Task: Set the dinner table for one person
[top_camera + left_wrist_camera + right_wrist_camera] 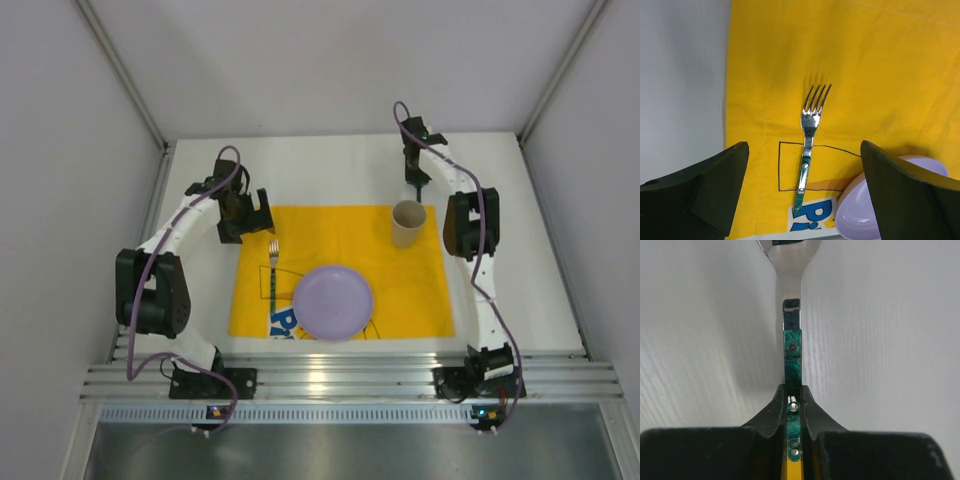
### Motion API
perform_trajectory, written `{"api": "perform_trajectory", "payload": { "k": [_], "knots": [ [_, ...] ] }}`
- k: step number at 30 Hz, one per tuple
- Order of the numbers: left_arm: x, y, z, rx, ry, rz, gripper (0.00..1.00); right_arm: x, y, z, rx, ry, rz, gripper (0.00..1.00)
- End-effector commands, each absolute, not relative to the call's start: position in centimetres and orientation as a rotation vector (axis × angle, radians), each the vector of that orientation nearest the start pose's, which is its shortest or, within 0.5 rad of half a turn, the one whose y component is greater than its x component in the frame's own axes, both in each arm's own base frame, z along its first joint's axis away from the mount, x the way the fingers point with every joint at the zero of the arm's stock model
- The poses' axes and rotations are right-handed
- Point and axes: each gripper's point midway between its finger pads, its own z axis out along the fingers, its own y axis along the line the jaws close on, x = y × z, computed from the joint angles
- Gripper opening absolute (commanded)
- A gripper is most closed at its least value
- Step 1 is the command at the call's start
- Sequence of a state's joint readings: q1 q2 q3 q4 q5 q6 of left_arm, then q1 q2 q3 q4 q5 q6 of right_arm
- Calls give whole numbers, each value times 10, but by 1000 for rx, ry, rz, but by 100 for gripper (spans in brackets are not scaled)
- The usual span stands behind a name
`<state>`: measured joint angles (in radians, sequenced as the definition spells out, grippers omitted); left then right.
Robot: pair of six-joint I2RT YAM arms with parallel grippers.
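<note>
Cutlery step in hand: what looks like a green-handled spoon (792, 352) is clamped in the closed right fingers (415, 172) near the far edge of the worktop (320, 165), just beyond the cup (407, 222). The left fingers (247, 215) are held wide open over the fork (808, 142), empty. Next, the spoon likely needs to be carried nearward and laid flat on the placemat (330, 230), right of the plate (333, 302).

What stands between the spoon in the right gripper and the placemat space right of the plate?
The paper cup, upright on the yellow placemat, sits roughly on the line from the spoon to that space. Nothing else visible does.
</note>
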<state>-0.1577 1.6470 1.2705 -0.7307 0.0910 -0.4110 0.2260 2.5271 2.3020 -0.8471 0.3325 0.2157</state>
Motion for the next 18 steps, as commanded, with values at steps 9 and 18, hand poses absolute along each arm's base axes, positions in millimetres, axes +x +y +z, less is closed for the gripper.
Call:
{"api": "perform_trajectory", "payload": {
  "k": [9, 18],
  "knots": [
    [357, -103, 141, -360, 2506, -466, 99, 455, -19, 295, 290, 2225, -595, 0],
    [342, -93, 164, -371, 2459, -411, 99, 300, 72, 304, 165, 2258, -99, 0]
  ]
}}
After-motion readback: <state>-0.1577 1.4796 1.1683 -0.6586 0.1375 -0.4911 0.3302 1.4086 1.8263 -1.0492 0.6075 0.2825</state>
